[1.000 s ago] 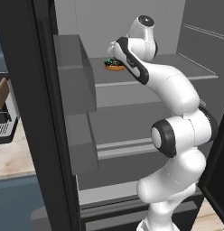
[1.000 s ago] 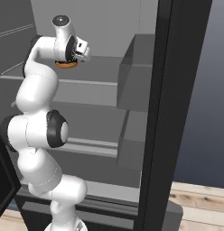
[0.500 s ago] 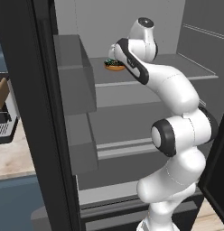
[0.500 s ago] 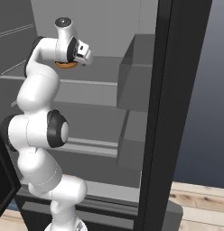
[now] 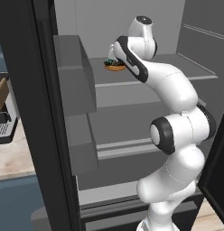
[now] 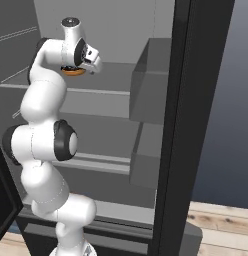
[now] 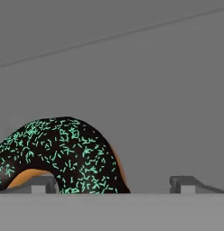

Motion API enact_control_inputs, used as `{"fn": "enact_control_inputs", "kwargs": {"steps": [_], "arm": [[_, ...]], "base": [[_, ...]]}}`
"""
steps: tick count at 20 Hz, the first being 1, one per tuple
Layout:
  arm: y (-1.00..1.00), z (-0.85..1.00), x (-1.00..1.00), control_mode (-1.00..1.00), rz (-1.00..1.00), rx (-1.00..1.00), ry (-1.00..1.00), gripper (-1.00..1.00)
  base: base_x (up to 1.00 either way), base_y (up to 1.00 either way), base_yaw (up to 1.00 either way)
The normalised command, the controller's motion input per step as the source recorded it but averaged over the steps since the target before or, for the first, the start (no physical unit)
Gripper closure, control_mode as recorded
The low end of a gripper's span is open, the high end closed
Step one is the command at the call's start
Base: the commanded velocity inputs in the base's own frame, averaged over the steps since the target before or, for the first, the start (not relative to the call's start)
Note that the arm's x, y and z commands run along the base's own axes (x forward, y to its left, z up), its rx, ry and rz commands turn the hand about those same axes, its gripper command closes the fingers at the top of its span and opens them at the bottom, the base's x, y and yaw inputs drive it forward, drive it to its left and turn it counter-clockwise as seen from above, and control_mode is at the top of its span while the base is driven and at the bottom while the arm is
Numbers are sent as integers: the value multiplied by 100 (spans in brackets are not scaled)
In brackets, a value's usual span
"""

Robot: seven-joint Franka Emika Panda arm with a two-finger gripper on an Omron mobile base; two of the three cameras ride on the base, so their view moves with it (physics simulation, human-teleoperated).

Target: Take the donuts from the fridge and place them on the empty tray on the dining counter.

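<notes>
From the left base view the chocolate donut (image 5: 115,66) lay on the fridge's upper shelf (image 5: 186,67) beside the arm, from the right it peeked out as orange (image 6: 73,72), and the hand view showed the pincer (image 7: 113,182) spread wide around its right half.

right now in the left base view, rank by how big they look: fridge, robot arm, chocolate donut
1. fridge
2. robot arm, enlarged by nearness to the camera
3. chocolate donut, partly hidden by the arm
</notes>
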Motion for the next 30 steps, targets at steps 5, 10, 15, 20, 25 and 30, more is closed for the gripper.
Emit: {"fn": "enact_control_inputs", "kwargs": {"steps": [5, 10, 15, 20, 25, 30], "arm": [[68, -81, -8, -100, 0, 0, 1, 100], [42, -54, -18, -100, 0, 0, 0, 100], [-21, 4, -57, -100, -1, 0, -19, 100], [-15, 0, -100, -100, 0, 1, -31, 100], [-9, 21, -100, -100, 0, 14, -23, 100], [-7, 49, -100, -100, 0, 15, 0, 100]], "base": [[0, 0, 0], [0, 0, 0], [0, 0, 0], [0, 0, 0], [0, 0, 0], [0, 0, 0]]}}
